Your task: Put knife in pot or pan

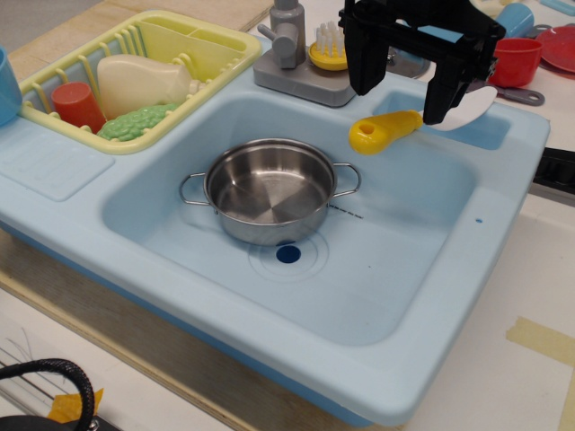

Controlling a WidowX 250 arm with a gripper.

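The knife, with a yellow handle and a white blade, lies on the sink's back rim, its handle jutting over the basin and its blade over the small side compartment. The shiny steel pot stands empty in the blue sink basin, near the drain. My black gripper hangs open right above the knife. One finger is behind the handle. The other finger stands in front of the blade's base. I cannot tell whether either finger touches the knife.
A yellow dish rack at the back left holds a red cup, a cream dish and a green item. The grey faucet and a yellow brush stand behind the basin. A red cup and a blue cup stand at the back right.
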